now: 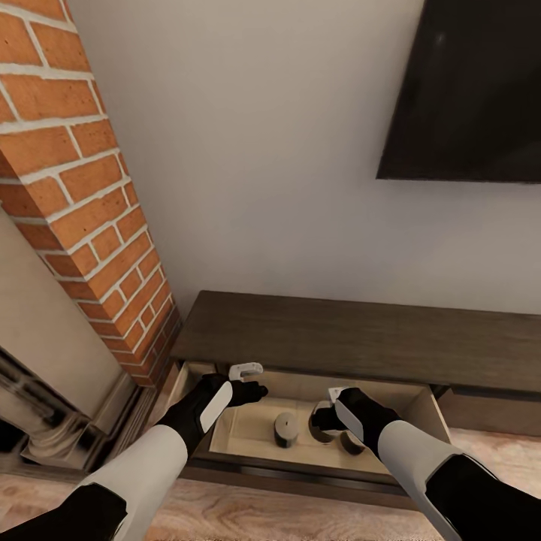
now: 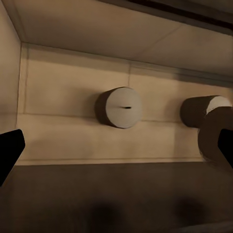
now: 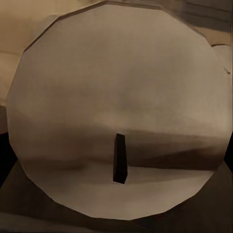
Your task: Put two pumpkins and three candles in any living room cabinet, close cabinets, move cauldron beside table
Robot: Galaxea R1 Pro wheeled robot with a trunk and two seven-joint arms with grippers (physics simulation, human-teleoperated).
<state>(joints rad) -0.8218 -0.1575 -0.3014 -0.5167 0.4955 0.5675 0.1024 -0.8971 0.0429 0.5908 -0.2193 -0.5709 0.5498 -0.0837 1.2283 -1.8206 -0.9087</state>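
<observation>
A: Candles in the open drawer (image 1: 225,432) of the cabinet (image 1: 361,334); one candle (image 1: 285,429) stands upright on the drawer floor, mid-drawer, clear of both arms.

B: Left end effector (image 1: 252,379) hangs over the drawer's left part, near the back edge; fingers apart, nothing between 'em; from the left wrist cam the dark fingertips (image 2: 9,150) sit wide at the frame edges, that same candle (image 2: 120,107) between them but well off, top face w/ wick slit showing.

A: Right end effector (image 1: 324,415)?

B: Down in the drawer, right of the upright candle; a second candle (image 1: 323,428) sits right at its tips, another dark one (image 1: 352,442) just beside; right wrist cam has a candle top (image 3: 119,111) v. close, dark wick (image 3: 120,158) plain.

A: Clamped on it?

B: Can't tell; fingers hidden there.

A: Surroundings?

B: Brick fireplace (image 1: 83,203) left of the cabinet; TV (image 1: 469,90) on the wall above; plank floor (image 1: 285,511) in front.
</observation>
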